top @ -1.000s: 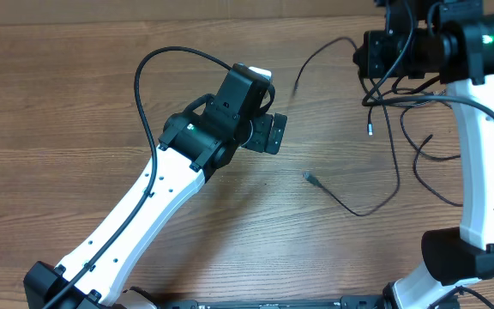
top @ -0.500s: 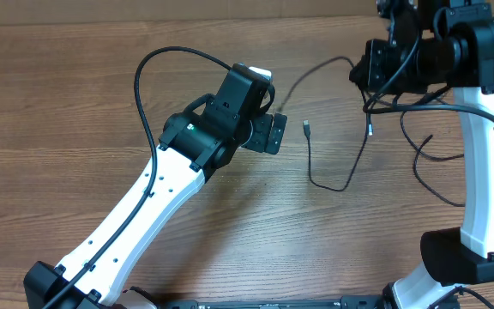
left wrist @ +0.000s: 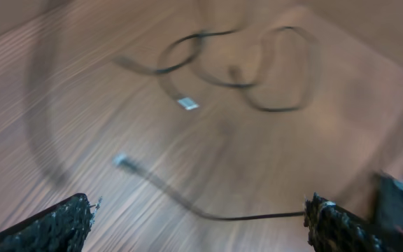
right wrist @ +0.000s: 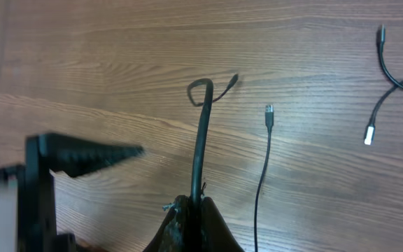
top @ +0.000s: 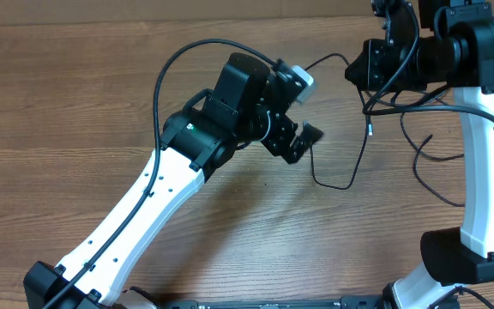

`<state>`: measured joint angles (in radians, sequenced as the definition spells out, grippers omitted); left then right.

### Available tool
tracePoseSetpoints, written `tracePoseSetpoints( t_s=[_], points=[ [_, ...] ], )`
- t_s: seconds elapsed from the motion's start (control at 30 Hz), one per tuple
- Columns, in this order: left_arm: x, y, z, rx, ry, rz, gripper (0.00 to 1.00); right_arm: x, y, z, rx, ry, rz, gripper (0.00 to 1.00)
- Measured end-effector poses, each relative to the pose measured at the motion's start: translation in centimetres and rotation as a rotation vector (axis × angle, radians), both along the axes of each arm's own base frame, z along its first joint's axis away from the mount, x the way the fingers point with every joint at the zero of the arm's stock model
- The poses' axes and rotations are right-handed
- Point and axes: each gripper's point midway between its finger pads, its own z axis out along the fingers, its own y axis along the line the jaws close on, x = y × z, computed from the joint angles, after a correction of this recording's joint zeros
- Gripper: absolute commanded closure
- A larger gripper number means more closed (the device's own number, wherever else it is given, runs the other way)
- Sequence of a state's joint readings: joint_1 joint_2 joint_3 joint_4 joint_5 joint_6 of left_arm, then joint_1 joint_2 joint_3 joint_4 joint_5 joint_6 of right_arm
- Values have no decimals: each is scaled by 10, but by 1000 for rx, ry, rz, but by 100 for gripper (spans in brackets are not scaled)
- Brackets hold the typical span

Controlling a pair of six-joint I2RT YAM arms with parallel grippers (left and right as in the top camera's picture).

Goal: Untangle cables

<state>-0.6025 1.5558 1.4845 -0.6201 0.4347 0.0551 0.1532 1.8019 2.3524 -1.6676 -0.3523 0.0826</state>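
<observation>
Right wrist: right claw [right wrist: 191, 208] is clamped on one cable [right wrist: 202, 129]. Left claw [left wrist: 198, 215] is held apart above worktop [left wrist: 68, 105]; blurred cables [left wrist: 271, 110] are seen at 12 o'clock.

The left arm [top: 144, 197] slants across the bench [top: 58, 103] middle, its left hand [top: 301, 142] spread wide. The right arm [top: 478, 172] stands at the bench's right edge, its right hand [right wrist: 196, 210] pinching a cord [right wrist: 201, 133].
</observation>
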Motion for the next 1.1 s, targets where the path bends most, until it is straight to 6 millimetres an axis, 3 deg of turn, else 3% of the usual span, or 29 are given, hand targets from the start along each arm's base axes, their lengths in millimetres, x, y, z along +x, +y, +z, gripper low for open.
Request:
tracePoseSetpoints(
  t_s=[0.17, 0.37, 0.67, 0.93, 1.1],
  points=[
    [-17, -17, 33, -78, -97, -192, 0, 0, 2, 1, 0, -12, 25, 96],
    [-10, -12, 71, -129, -198, -224, 0, 1, 2, 1, -11, -29, 50, 96],
    [-1, 3, 85, -158, -308, -299, 0, -10, 28, 14, 97, -78, 240, 96],
    [-5, 8, 111, -208, -429, -398, 0, -20, 35, 15, 139, -52, 278, 96],
    [-6, 4, 117, -206, -493, -423, 1, -23, 39, 18, 169, -50, 292, 96]
  ],
)
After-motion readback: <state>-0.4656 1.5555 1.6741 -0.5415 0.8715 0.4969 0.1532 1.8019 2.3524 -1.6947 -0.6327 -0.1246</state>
